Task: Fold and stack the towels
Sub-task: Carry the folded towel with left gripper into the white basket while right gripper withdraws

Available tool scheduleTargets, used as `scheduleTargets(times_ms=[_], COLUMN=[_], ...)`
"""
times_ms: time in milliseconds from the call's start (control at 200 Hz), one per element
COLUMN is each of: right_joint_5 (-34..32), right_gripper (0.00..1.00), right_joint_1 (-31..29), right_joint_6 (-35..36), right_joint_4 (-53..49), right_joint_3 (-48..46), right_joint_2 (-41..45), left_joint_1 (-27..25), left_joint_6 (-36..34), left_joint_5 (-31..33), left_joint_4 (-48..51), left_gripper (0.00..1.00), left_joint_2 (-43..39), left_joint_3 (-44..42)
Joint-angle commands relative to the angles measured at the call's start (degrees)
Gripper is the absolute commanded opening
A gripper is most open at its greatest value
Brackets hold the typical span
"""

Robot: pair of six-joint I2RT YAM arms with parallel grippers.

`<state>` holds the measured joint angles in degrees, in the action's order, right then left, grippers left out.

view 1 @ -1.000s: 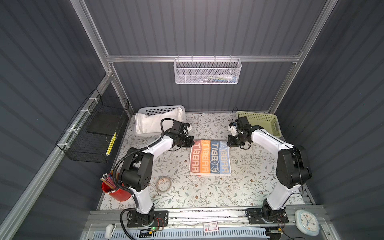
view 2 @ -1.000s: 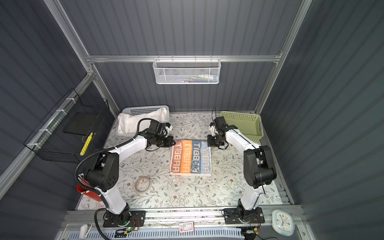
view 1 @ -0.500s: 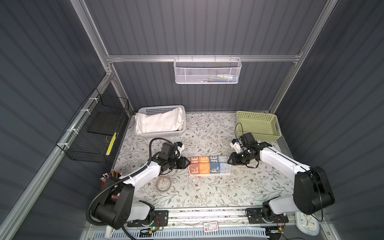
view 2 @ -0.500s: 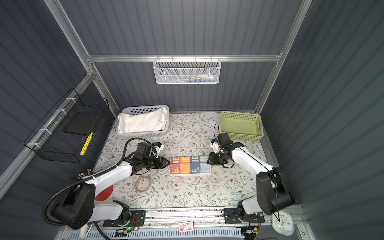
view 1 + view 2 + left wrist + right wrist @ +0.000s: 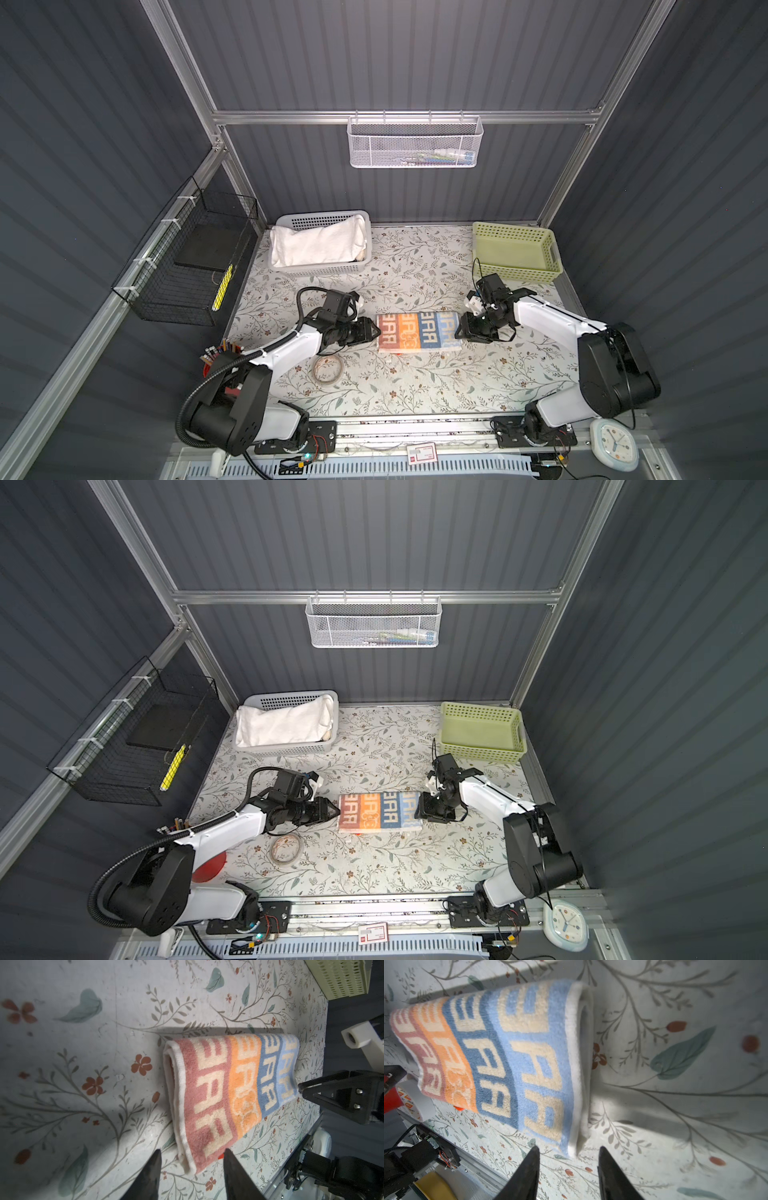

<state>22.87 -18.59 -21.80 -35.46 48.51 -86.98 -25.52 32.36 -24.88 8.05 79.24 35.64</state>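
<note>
Towel of terry cloth with orange-and-blue lettered blocks [image 5: 417, 332] lies folded at the middle of the floral-patterned desk [image 5: 415, 386]. Left claw [image 5: 377, 331] and right claw [image 5: 457, 332] sit just beside its short ends, each spread and pinching nothing.

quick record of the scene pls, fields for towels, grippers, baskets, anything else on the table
lettered towel: folded, flat at the table's centre, lettering up
left gripper: open, tips at the towel's left end
right gripper: open, tips at the towel's right end
white towel: lying in the white basket, back left
green basket: back right, no towel in it
tape roll: on the table beside the left arm
stack: not started
</note>
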Motion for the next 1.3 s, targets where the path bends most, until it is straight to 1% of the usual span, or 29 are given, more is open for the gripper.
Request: scheduleTargets(times_ms=[0, 40, 150, 200, 285, 340, 415, 480, 565, 575, 590, 665, 770, 885, 1071, 1086, 1156, 1216, 1296], right_joint_5=[0.96, 1.03, 0.4, 0.28, -0.02, -0.18, -0.88, -1.84, -3.1, -4.86, -5.65, -7.57, -9.8, -11.31, -9.64, -9.41, -8.46, -7.79, -5.02], right_gripper=[0.47, 0.47, 0.45, 0.45, 0.44, 0.44, 0.44, 0.44, 0.45, 0.45, 0.45, 0.45, 0.46, 0.46, 0.47, 0.47, 0.46, 0.46, 0.45], right_joint_1=[-0.38, -0.53, -1.22, -1.48, -1.78, -1.89, -1.89, -1.85, -1.88, -1.89, -1.89, -1.88, -1.79, -1.64, -1.45, -1.45, -1.45, -1.39, -1.53], right_joint_6=[-1.13, -1.13, -0.68, -0.61, -0.42, -0.34, -0.02, 0.33, 1.11, 1.2, 1.37, 2.09, 2.98, 3.26, 2.91, 2.91, 2.99, 2.55, 1.35], right_joint_4=[1.77, 2.0, 2.31, 2.39, 2.65, 2.84, 2.77, 2.3, 1.42, 1.33, 1.28, 0.77, 0.58, 1.16, 3.34, 3.42, 4.02, 4.59, 5.9], right_joint_3=[0.19, 0.09, 0.32, 0.53, 0.62, 0.71, 1.12, 1.79, 2.89, 3.01, 3.14, 3.89, 4.63, 5.27, 5.86, 6.03, 6.65, 7.18, 7.76], right_joint_2=[-1.07, -1.69, -3.49, -4.11, -4.56, -4.6, -4.25, -3.27, -1.35, -1.15, -0.63, 1.1, 2.98, 3.72, 2.9, 2.81, 1.85, 0.78, -0.33], left_joint_1=[-0.23, -0.23, -0.23, -0.23, -0.49, -0.82, -1.26, -1.46, -1.46, -1.46, -1.46, -1.46, -1.3, -0.89, 0.33, 0.45, 0.83, 0.95, 1.8], left_joint_6=[6.1, 7.0, 8.61, 10.03, 14.22, 15.38, 15.45, 15.07, 12.26, 11.78, 11.01, 6.8, -1.31, -9.26, -21.02, -21.79, -25.78, -28.18, -30.47], left_joint_5=[-3.61, -3.64, -4.15, -5.15, -6.95, -7.27, -7.62, -8.56, -8.84, -9.04, -8.65, -7.25, -4.11, -1.58, 5.53, 7.68, 11.3, 15.55, 19.54], left_joint_4=[-4.32, -5.06, -6.04, -7.5, -12.79, -14.9, -15.77, -15.45, -10.79, -10.12, -8.93, -2.42, 9.21, 20.39, 39.58, 40.82, 45.19, 46.52, 47.9], left_gripper=[0.49, 0.5, 0.57, 0.59, 0.6, 0.57, 0.47, 0.34, 0.15, 0.13, 0.1, 0.0, 0.0, 0.0, 0.0, 0.0, 0.0, 0.0, 0.0], left_joint_2=[1.2, 2.02, 5.4, 7.49, 10.6, 12.19, 14.07, 15.84, 17.61, 17.68, 17.85, 18.09, 19.06, 22.05, 30.32, 30.83, 32.87, 33.94, 35.5], left_joint_3=[-0.96, -1.28, -0.71, -0.48, -1.64, -1.78, -0.39, 1.88, 6.3, 6.95, 7.8, 12.87, 22.29, 34.81, 60.5, 62.42, 69.72, 74.27, 79.68])
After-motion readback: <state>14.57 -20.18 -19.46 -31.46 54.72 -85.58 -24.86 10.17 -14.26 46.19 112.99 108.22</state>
